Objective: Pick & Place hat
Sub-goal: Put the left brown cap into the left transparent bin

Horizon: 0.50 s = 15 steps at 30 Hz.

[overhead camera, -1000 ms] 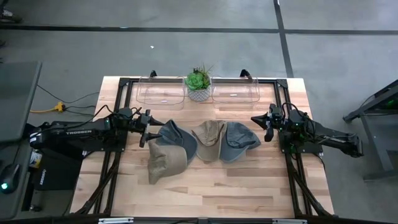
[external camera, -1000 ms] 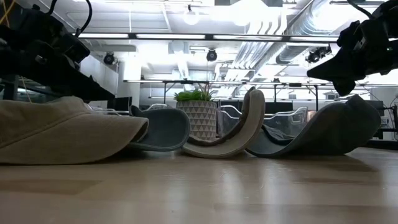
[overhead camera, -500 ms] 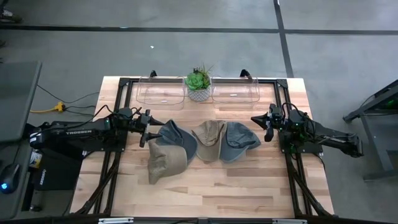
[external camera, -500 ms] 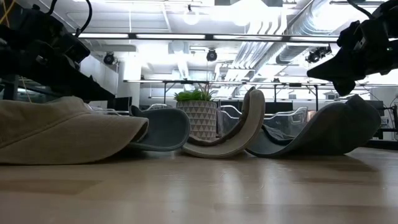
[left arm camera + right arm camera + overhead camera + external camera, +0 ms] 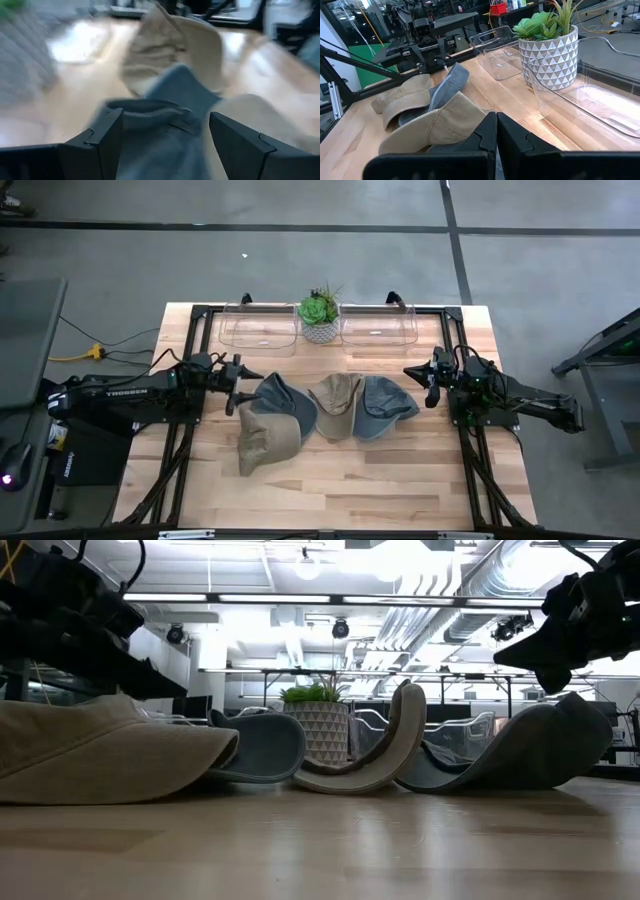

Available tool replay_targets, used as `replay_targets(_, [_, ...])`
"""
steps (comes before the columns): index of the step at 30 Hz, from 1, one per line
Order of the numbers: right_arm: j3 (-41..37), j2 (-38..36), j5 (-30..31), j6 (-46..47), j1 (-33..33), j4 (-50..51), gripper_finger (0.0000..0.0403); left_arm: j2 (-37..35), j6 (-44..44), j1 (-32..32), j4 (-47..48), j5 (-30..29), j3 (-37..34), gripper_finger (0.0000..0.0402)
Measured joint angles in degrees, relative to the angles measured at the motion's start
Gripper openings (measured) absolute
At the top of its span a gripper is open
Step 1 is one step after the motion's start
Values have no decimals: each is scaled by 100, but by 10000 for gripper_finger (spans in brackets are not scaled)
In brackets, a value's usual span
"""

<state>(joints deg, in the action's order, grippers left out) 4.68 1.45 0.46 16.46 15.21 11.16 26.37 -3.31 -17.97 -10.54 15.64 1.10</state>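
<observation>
Cloth caps on smooth wood

Soft matt tan cloth cap [image 5: 266, 442], pale smooth wooden tabletop [image 5: 380, 480], glossy clear plastic bins [image 5: 258, 328].

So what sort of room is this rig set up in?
Probably a robotics lab or workshop: bare concrete floor around the wooden table, exposed ceiling ducts, and workbenches with equipment behind the potted succulent.

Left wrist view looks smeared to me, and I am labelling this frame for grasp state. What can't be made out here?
- Left wrist view: blurred; whether the open left gripper touches the blue-grey denim cap is unclear.
- High view: the tan canvas cap covers part of that denim cap.
- Low view: the grey cap at the right hides the clear plastic bins behind it.
- The right gripper shuts out the table nearest it.
</observation>
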Motion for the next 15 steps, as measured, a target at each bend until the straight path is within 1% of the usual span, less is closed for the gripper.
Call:
replay_targets(3, [1, -1, 0, 1, 0, 0, 5, 0, -135, -1, 1, -416, 0, 252])
replay_targets(7, [1, 1, -1, 1, -1, -1, 5, 1, 121, -3, 18, -739, 0, 252])
replay_targets(11, [-1, -1, 1, -1, 1, 0, 5, 1, 405, -3, 43, -739, 0, 252])
replay_targets(13, [1, -1, 1, 1, 1, -1, 5, 3, 837, -3, 46, -664, 0, 252])
replay_targets(15, [1, -1, -1, 1, -1, -1, 4, 1, 1453, -3, 43, -498, 0, 252])
